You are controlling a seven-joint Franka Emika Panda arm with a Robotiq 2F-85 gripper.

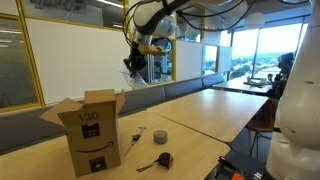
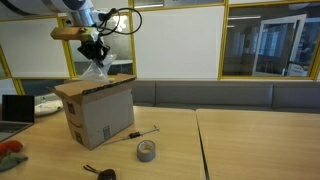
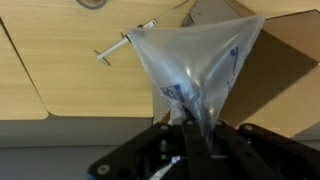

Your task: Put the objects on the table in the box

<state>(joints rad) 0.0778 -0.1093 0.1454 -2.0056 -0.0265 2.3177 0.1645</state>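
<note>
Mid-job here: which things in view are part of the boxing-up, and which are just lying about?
Job: clear plastic packet held in the fingers, cardboard box, grey tape roll, black-and-orange gadget, thin stick-like piece, table.
Lying about: laptop, bench seat.

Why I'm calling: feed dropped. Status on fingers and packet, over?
Fingers shut on clear packet. Packet aloft near the box, not in yet. Grey cylinder, gadget on table. Path looks clear.
</note>
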